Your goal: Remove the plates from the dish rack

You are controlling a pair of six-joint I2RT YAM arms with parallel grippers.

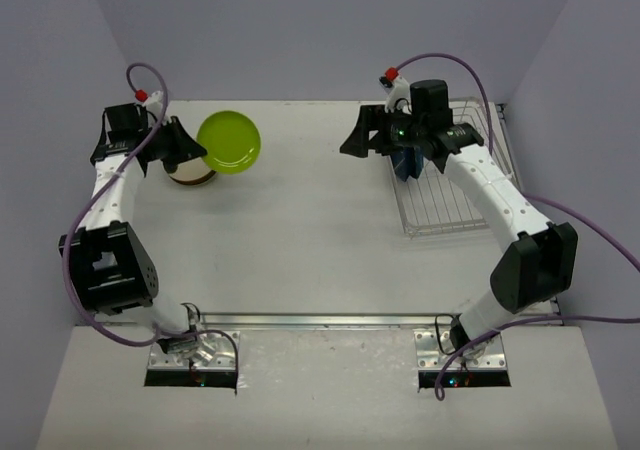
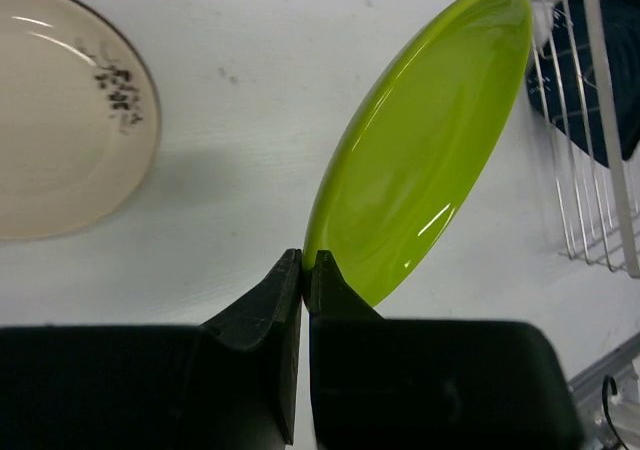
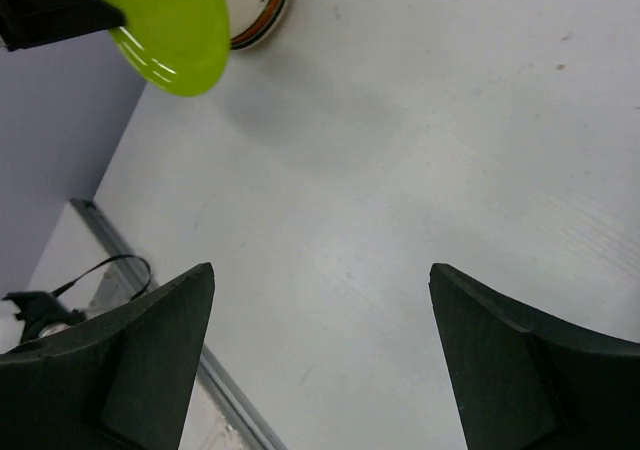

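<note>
A lime green plate hangs tilted above the table's far left, its near rim pinched by my left gripper, which is shut on it. The left wrist view shows both fingertips closed on the rim of that plate, my left gripper just below it. My right gripper stands open and empty left of the dish rack; between its wide-apart fingers there is only bare table. A dark blue plate stands upright in the rack's left end.
A cream plate with a dark rim lies on the table under the left gripper, beside the green plate. The wire rack fills the back right. Purple walls close in the left, right and back.
</note>
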